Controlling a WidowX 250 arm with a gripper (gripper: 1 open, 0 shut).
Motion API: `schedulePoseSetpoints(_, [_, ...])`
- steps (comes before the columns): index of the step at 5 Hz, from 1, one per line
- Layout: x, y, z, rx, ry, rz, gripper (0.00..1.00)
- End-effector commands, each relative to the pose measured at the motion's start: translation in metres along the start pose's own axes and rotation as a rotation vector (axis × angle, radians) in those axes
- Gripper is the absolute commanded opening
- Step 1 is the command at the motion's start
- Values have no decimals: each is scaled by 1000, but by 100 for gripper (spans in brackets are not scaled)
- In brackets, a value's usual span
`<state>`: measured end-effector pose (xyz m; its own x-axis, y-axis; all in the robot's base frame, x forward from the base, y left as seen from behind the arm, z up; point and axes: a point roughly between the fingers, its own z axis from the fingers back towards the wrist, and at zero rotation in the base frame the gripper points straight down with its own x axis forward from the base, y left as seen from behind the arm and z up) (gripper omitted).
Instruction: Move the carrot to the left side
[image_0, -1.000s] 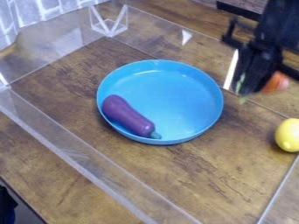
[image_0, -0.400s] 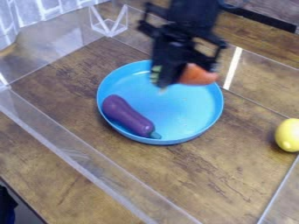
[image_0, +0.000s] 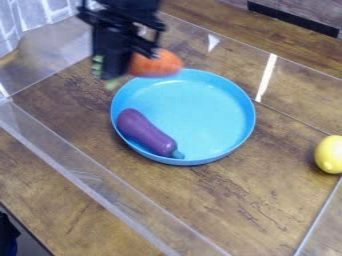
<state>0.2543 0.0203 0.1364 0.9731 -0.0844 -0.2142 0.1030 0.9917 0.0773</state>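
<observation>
My black gripper (image_0: 134, 63) hangs over the upper left of the table, just past the far-left rim of the blue plate (image_0: 227, 95). It is shut on the orange carrot (image_0: 156, 63), which sticks out to the right of the fingers, held above the wood. Motion blur smears the fingers, and a bit of the carrot's green top shows below them on the left.
A purple eggplant (image_0: 147, 133) lies in the plate's left half. A yellow lemon (image_0: 329, 154) sits at the right edge. Clear acrylic walls (image_0: 80, 170) fence the wooden table, with a clear bracket (image_0: 128, 22) at the back left.
The gripper has carried the carrot from the right edge of the table, across the far side of the plate, to the upper left. Eggplant and lemon stayed put.
</observation>
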Motion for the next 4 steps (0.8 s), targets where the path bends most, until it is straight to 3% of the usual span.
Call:
schedulePoseSetpoints(1, [-5,29,9,0,-39,58,0])
schedulePoseSetpoints(4, [2,47,-8,33,13,86,0])
